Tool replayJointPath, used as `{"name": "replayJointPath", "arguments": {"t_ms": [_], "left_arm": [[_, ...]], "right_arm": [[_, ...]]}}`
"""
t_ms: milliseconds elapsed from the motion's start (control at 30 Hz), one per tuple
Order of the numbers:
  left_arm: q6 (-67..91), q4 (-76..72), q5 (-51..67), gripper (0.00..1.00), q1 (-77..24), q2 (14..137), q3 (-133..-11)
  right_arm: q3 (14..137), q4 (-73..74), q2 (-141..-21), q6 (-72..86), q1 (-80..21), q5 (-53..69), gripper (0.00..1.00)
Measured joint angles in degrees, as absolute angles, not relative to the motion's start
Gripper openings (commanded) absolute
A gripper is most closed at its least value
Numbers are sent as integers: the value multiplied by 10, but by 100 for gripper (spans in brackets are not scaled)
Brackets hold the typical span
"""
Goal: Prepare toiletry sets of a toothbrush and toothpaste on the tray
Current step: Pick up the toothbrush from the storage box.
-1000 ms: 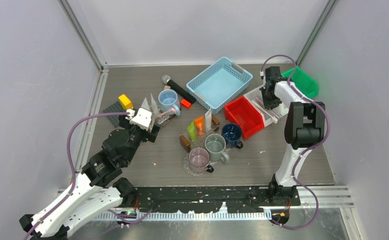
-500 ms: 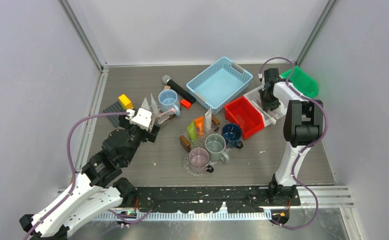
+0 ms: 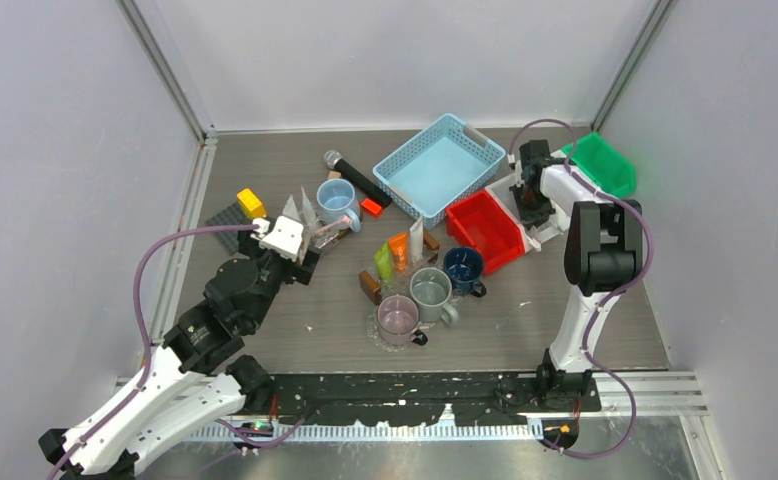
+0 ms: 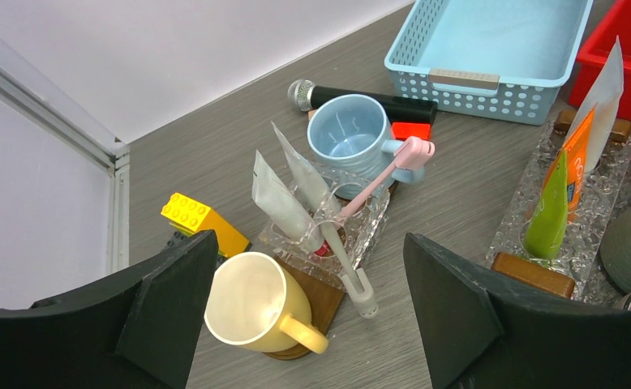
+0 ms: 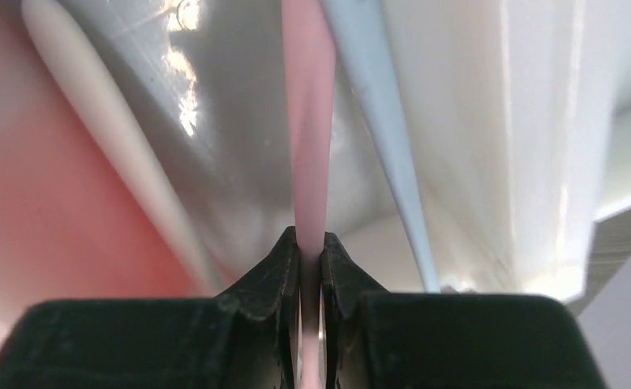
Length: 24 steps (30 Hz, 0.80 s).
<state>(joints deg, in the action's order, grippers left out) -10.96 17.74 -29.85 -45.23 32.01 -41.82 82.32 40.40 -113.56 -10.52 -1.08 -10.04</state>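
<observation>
Grey wood-grain tabletop point(image 3: 295, 170) fills the overhead view, where the right gripper point(image 3: 531, 198) sits low in a white bin point(image 3: 505, 186) beside the red bin point(image 3: 485, 232) and hides what the bin holds. Only the right wrist camera shows it. There the jaws pinch narrowly on a pink toothbrush point(image 5: 308, 121), whose long axis runs straight away from the fingers, between a white toothbrush point(image 5: 109, 138) and a blue toothbrush point(image 5: 377, 121). The left gripper point(image 4: 310, 243) hangs wide open, holding nothing, above a clear tray point(image 4: 369, 231).
</observation>
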Motion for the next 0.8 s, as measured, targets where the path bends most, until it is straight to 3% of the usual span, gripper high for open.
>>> {"name": "replayJointPath", "arguments": {"t_ms": [467, 800], "left_arm": [[-109, 177, -293, 87, -452, 311, -418], [-109, 178, -288, 88, -452, 310, -418]], "right_arm": [[861, 486, -1001, -46, -47, -149, 1], [856, 542, -877, 136, -66, -52, 1]]}}
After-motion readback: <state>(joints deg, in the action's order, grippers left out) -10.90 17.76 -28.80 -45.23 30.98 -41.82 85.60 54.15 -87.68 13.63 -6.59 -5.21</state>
